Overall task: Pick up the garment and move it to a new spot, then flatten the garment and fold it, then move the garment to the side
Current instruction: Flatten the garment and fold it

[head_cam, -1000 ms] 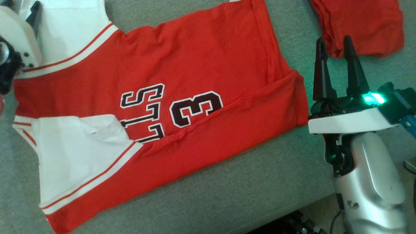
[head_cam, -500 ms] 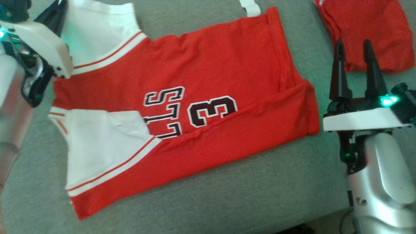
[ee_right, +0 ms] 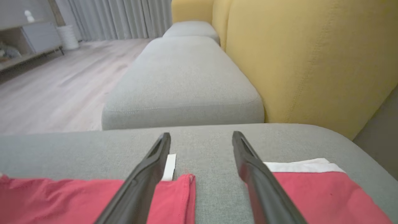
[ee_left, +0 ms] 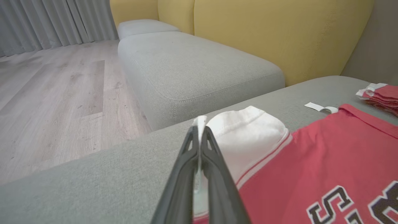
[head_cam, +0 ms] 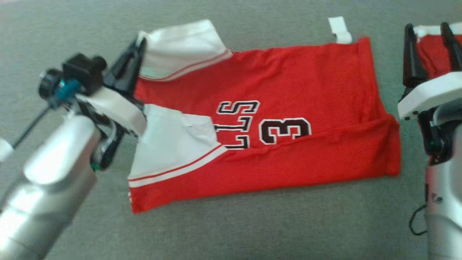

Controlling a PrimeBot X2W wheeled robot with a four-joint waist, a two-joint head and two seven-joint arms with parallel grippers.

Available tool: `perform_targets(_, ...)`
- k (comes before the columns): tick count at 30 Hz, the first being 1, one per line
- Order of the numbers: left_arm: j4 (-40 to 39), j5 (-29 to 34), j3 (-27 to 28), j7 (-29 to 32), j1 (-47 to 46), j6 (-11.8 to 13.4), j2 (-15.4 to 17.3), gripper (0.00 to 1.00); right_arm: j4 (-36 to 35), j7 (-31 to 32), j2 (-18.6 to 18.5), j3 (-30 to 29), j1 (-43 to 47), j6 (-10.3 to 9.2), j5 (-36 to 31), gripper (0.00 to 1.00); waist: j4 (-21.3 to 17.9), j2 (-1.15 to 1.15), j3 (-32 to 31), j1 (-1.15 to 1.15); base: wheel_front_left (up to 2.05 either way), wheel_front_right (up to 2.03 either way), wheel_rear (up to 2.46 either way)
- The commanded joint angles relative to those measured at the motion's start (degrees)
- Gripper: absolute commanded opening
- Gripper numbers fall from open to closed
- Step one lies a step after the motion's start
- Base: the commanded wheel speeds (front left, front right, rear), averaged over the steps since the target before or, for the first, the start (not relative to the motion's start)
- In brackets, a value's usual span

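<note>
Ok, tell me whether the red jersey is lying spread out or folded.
Partly folded: the jersey lies flat on the cushion, with its near long edge turned over the lettering. The left hand pinches its white sleeve.

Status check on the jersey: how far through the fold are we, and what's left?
Done: the jersey lies spread on the grey cushion, its near long edge folded over part of the lettering. In hand: the left gripper is shut on the white sleeve at the far corner; the right gripper is open by the hem end, holding nothing. Left: likely the far side's fold, further folds, then moving it aside.
</note>
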Motion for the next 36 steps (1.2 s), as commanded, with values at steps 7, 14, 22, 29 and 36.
perform_targets(7, -10.2, 0.6, 0.8, -0.5, 3.7, 4.1, 1.8, 0.00, 7.3, 8.8, -6.7, 6.4, -5.4, -0.05, -1.3, 1.00, 4.4, 0.00, -1.3, 0.01, 0.00, 0.00, 0.00)
perform_targets(14, -13.5, 1.0, -0.2, 0.6, 3.8, 4.8, 1.6, 0.00, 21.2, 10.9, -10.0, 7.3, -11.4, -0.05, -1.1, 1.00, 6.1, 0.00, 0.9, 0.01, 0.00, 0.00, 0.00)
perform_targets(22, -14.7, 1.4, -0.8, 1.3, 2.3, 4.9, 1.0, 0.00, 30.7, 9.7, -11.6, 9.3, -16.9, -0.05, 0.3, 1.00, 7.3, 0.00, 3.6, 0.01, 0.00, 0.00, 0.00)
perform_targets(29, -13.5, 1.5, -1.1, 1.7, 0.3, 4.4, -0.1, 0.00, 38.0, 8.4, -14.1, 14.4, -21.2, -0.05, 2.3, 0.17, 8.6, 0.00, 5.3, 0.01, 0.00, 0.00, 0.00)
perform_targets(36, -10.5, 1.1, 0.0, 1.7, -1.8, 4.2, 0.5, 0.00, 39.3, 3.4, -14.7, 18.1, -24.8, -0.05, 6.1, 0.00, 6.8, 0.00, 4.3, 0.01, 0.00, 0.00, 0.00)
